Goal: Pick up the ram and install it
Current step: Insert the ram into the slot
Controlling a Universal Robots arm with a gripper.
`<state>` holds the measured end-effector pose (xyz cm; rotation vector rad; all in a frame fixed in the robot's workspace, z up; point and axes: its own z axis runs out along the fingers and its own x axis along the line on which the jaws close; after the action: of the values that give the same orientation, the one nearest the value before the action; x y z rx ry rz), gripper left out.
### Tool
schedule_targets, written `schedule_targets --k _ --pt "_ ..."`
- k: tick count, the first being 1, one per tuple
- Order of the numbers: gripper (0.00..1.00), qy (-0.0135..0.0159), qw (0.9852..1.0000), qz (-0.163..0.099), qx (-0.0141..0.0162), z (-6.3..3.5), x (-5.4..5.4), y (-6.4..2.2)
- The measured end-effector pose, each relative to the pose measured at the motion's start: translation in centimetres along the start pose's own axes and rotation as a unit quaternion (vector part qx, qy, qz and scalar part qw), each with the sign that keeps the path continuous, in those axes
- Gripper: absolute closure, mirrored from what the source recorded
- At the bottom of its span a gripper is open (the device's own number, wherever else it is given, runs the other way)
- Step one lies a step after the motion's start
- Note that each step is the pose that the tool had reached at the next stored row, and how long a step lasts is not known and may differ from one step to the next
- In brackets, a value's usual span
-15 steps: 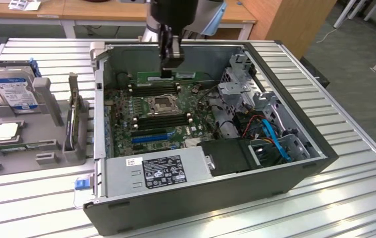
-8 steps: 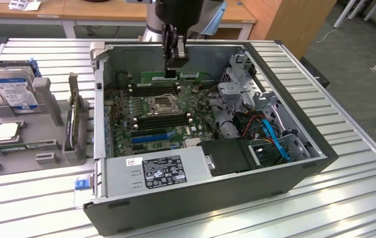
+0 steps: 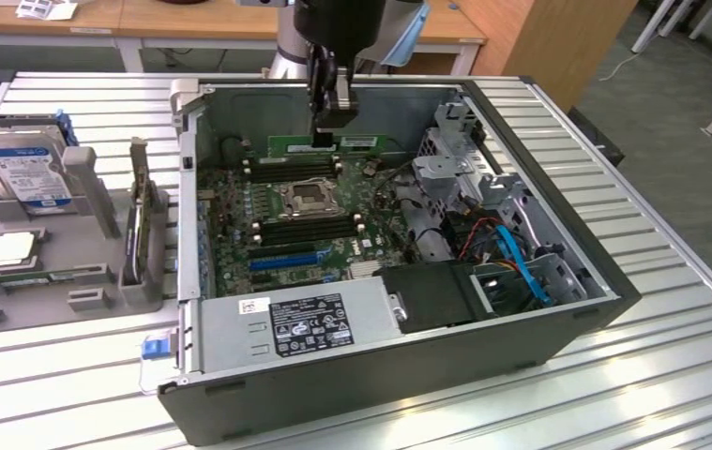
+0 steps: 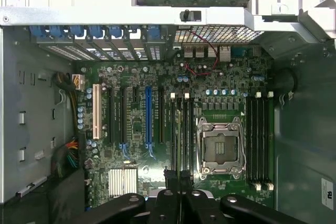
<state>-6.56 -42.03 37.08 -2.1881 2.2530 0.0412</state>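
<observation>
Ram point(image 3: 287, 143) pinched mid-length by nearly closed gripper point(image 3: 334, 134); long axis held parallel to black memory slots point(image 4: 172, 129) (directly beneath, not yet seated).

It looked like a robotics lab or workshop: a robot arm point(image 3: 343, 28) with its tool point(image 3: 328, 139) hung over an open computer case point(image 3: 393, 394) on a ribbed metal surface point(image 3: 656, 319), a hard drive point(image 3: 24, 164) stood in a grey holder point(image 3: 86, 178) beside it, and wooden desks point(image 3: 193, 19) and a grey floor point(image 3: 669, 112) lay behind
</observation>
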Motion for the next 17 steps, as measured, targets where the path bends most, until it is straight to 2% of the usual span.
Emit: schedule_targets --k 3,17 --pt "0.88 0.0001 1.0000 0.000 0.0000 0.11 -0.1 0.01" --pt "0.88 0.0001 1.0000 0.003 0.0000 2.65 0.0 -0.05"
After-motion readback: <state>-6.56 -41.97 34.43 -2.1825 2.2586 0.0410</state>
